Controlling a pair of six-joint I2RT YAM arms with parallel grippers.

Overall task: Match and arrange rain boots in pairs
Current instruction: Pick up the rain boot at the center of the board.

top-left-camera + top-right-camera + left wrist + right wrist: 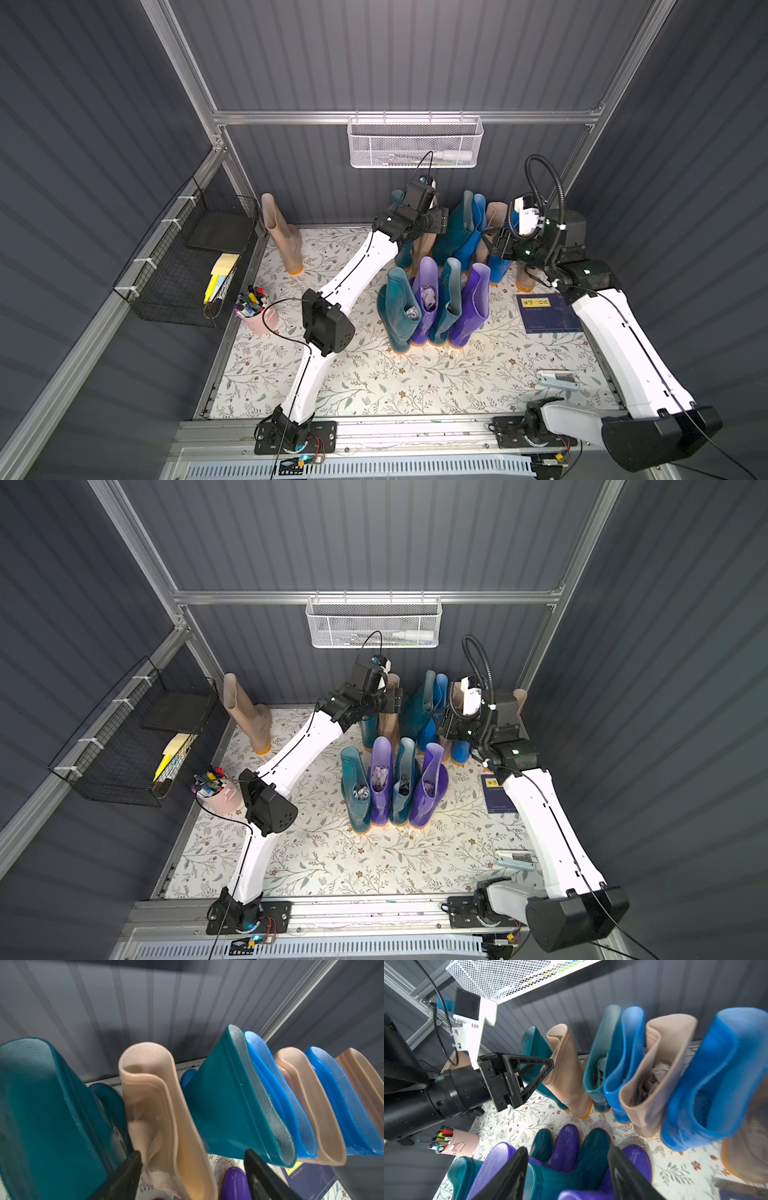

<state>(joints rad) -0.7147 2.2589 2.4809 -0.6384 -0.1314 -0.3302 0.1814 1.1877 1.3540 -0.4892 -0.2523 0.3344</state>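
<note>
Rain boots (451, 299) stand on the floral table mat (374, 382), shown from above and from both wrists. A front row (384, 779) of four stands near the middle, ordered teal, purple, teal, purple, with shafts touching. Behind it, against the rear wall, a back row (218, 1095) of seven runs teal, beige, teal, blue, beige, blue, beige, the tops pressed together and partly folded. A lone beige boot (284, 237) stands well apart in the rear corner on the robot's left. The left gripper (192, 1152) reaches over the back row with jaws wide, one finger on either side of the second boot (149, 1088), a beige one. Whether the fingers touch it cannot be told. The right gripper (566, 1148) hangs over the right end of the back row, jaws likewise spread, clasping nothing. In both top views the two wrists cover much of the back row, and the front row screens some of its soles. Surroundings: a white mesh basket (415, 143) on the rear rail, a black wire basket (183, 266) on the side wall, a pink pen cup (259, 320) beside the left arm, a dark blue book (544, 311) partly under the right arm, and a pale stapler-like object (557, 380) near the front edge.
</note>
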